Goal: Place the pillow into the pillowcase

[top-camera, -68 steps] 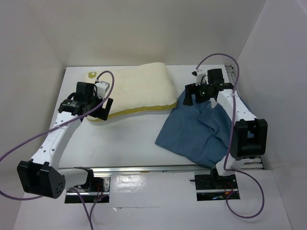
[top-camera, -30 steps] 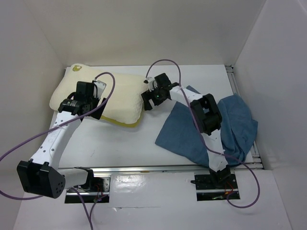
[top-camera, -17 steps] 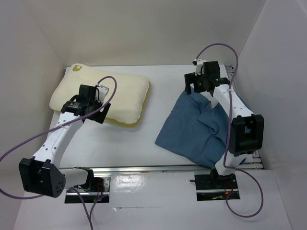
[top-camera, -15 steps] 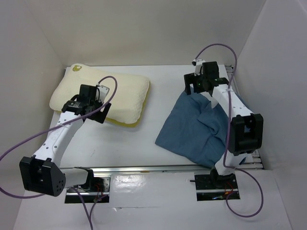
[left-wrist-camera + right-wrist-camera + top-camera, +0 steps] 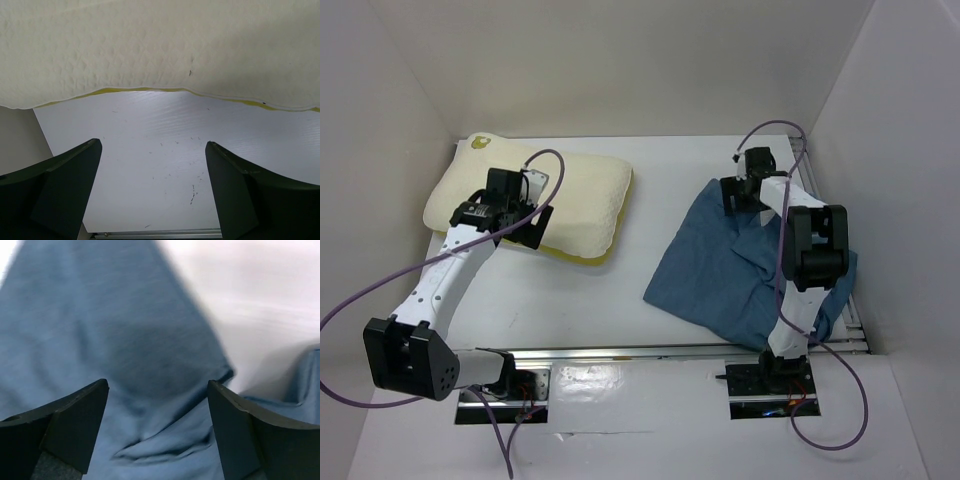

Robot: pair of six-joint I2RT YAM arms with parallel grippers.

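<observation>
The cream-white pillow (image 5: 535, 195) with a yellow edge band lies flat at the far left of the table; its near edge (image 5: 160, 50) fills the top of the left wrist view. My left gripper (image 5: 532, 227) hovers over the pillow's near edge, open and empty, its fingers (image 5: 65, 185) wide apart above bare table. The dusty-blue pillowcase (image 5: 740, 270) lies crumpled at the right. My right gripper (image 5: 735, 197) is at its far edge, open and empty, with wrinkled blue cloth (image 5: 110, 350) below the fingertips (image 5: 235, 430).
White walls enclose the table on the left, far and right sides. A metal rail (image 5: 660, 352) runs along the near edge by the arm bases. Purple cables (image 5: 380, 290) loop from both arms.
The pillow was dragged to the far left corner. My right gripper swung over to the pillow, went back to the pillowcase's far edge and now sits lower on it. My left gripper shifted slightly farther.
</observation>
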